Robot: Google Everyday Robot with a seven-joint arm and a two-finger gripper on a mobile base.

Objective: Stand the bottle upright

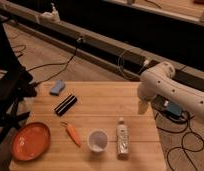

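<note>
Wooden table, seen from above and in front. My gripper hangs at the end of my white arm, over the table's right edge about midway along it, pointing down, spread wide and pinching nothing. The bottle lies flat on its side near the front edge, right of centre, its white cap toward the far edge and its base toward the front; it is well apart from my gripper, closer to the front than it. A white cup stands just beside the bottle, on its left. Further left lies a carrot, angled. An orange plate sits at the front left corner. A black rectangular block lies left of centre, and a blue sponge near the far left corner.
</note>
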